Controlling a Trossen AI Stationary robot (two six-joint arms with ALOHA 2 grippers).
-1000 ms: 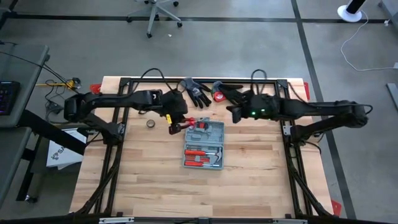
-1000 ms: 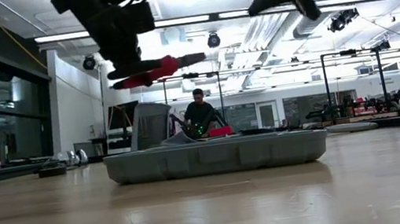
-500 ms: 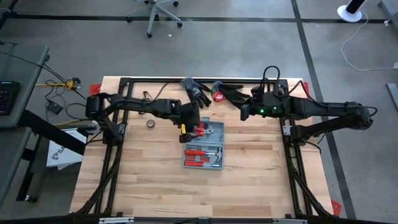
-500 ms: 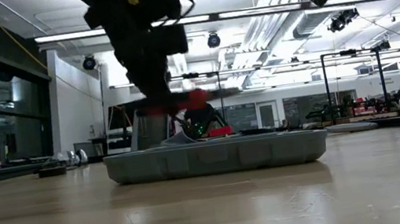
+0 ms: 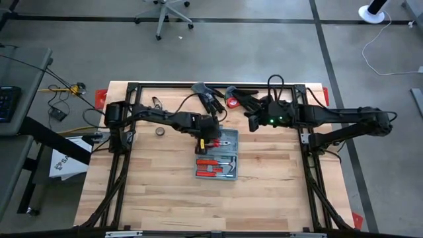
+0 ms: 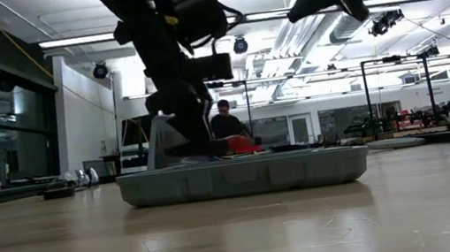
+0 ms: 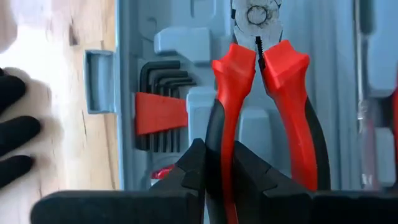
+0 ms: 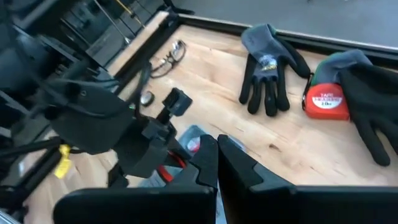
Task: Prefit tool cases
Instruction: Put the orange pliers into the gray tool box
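High view: tool case (image 5: 217, 156) lies open mid-surface, lid half toward the far side. Left claw (image 5: 210, 135) over that far half, clamped on one handle of red-handled pliers (image 7: 261, 93), nose pointing along the tray. To do it well: line the pliers up with their moulded slot, lower flat, release only once seated. Right claw (image 5: 252, 121) hangs clenched, empty, up right of the case near gloves (image 8: 268, 61) and tape measure (image 8: 326, 101). Slot under the pliers hidden; low view shows only the case wall.
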